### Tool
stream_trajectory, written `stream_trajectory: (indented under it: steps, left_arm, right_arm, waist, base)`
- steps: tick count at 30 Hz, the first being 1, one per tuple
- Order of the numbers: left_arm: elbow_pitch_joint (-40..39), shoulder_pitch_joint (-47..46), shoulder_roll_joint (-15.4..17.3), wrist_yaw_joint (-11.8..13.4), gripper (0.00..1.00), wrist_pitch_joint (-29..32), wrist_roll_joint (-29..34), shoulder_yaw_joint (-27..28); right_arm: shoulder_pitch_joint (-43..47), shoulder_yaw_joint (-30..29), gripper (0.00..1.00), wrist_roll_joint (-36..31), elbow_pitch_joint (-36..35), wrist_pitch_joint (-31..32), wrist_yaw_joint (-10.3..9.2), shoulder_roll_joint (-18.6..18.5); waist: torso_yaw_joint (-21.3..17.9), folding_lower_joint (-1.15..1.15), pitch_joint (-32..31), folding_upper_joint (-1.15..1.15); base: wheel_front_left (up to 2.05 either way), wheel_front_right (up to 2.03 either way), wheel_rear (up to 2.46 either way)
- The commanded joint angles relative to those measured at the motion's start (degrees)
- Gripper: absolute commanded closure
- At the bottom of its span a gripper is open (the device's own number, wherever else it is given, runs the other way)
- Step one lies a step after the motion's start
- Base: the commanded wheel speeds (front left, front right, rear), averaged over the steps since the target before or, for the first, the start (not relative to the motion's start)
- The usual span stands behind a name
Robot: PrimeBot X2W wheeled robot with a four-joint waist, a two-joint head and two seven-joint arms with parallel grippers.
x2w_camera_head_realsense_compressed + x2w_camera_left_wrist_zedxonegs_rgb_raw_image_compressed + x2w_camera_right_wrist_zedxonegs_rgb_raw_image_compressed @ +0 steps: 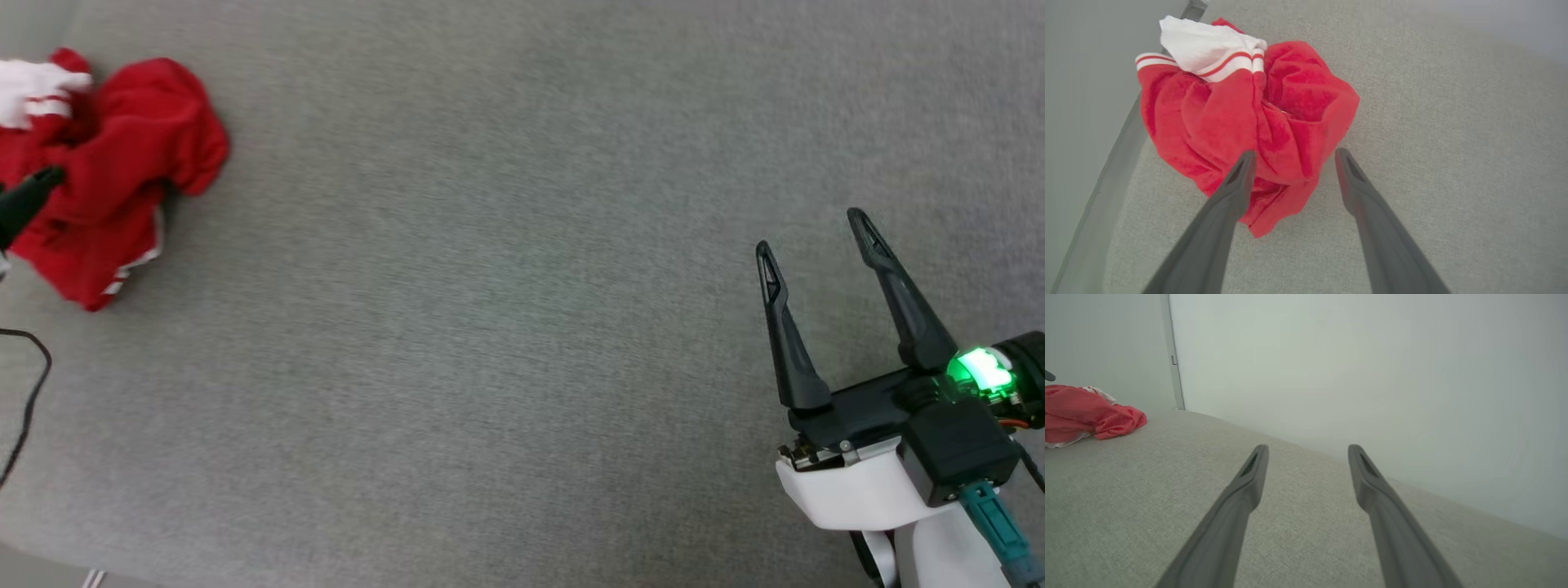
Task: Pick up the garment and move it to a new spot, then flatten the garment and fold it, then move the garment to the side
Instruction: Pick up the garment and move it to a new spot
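The garment [114, 171] is a crumpled red heap with a white striped sleeve, lying at the far left of the grey cloth surface in the head view. In the left wrist view the garment [1241, 118] bunches close under my left gripper [1294, 153], which is open, its fingers straddling the near edge of the fabric without closing on it. One left fingertip [37, 184] pokes in over the red cloth at the head view's left edge. My right gripper [812, 233] stands open at the lower right, far from the garment [1090, 414], nothing between its fingers.
The grey fabric surface [506, 327] stretches wide between the two arms. A black cable [28, 392] loops at the left edge. The surface's left edge [1106, 183] runs close beside the garment. A pale wall [1372, 367] rises behind the far edge.
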Motion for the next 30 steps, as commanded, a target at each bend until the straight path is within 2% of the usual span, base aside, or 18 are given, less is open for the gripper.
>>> stream_trajectory:
  steps: [1,5,12,19,20,21,24,30]
  left_arm:
    - [0.68,-1.17,0.78,-0.04,0.00,1.56,-0.93,-0.37]
    - [4.65,-4.52,2.46,-0.04,0.00,6.01,-2.95,-0.91]
    - [14.54,-8.21,2.68,0.01,0.00,6.37,-3.30,-0.88]
    - [20.25,-9.24,0.57,-0.01,0.00,6.11,-3.42,-3.25]
    - [20.13,-9.39,0.13,-0.03,0.58,5.53,-3.65,-3.58]
    - [20.34,-9.55,-0.19,-0.03,1.00,4.56,-4.10,-3.47]
    - [20.07,-9.35,-0.41,-0.04,1.00,2.06,-5.27,-3.61]
    - [17.40,-8.70,2.05,-0.04,1.00,-2.81,-7.63,-4.31]
  right_arm:
    - [-1.04,0.10,0.00,-0.36,-0.26,-0.14,-0.02,-0.06]
    - [-1.23,0.56,0.00,-0.64,-0.59,-0.14,-0.02,-0.06]
    - [-1.72,0.84,0.00,-2.00,-1.51,-0.14,-0.02,-0.06]
    - [-0.64,0.06,0.00,-2.97,-2.43,-0.14,-0.03,-0.06]
    - [-0.59,0.07,0.00,-3.08,-2.42,-0.14,-0.02,-0.06]
    - [-0.43,0.11,0.00,-3.06,-2.37,-0.14,-0.02,-0.06]
    - [0.02,0.49,0.00,-3.00,-1.89,-0.14,-0.02,-0.06]
    - [0.32,1.15,0.00,-2.48,-0.34,-0.13,-0.03,-0.07]
  waist:
    - [-2.85,-0.01,3.12,0.00]
    - [-4.60,-0.01,5.09,0.00]
    - [-7.01,-0.01,8.47,0.00]
    - [-7.24,-0.01,10.05,0.00]
    - [-7.14,-0.01,10.05,0.00]
    - [-7.01,-0.01,9.97,0.00]
    - [-6.59,-0.01,9.07,0.00]
    - [-5.93,-0.01,4.93,0.00]
  base:
    - [0.00,0.00,0.00]
    - [0.00,0.00,0.00]
    - [0.00,0.00,0.00]
    - [0.00,0.00,0.00]
    - [0.00,0.00,0.00]
    - [0.00,0.00,0.00]
    - [0.00,0.00,0.00]
    - [0.00,0.00,0.00]
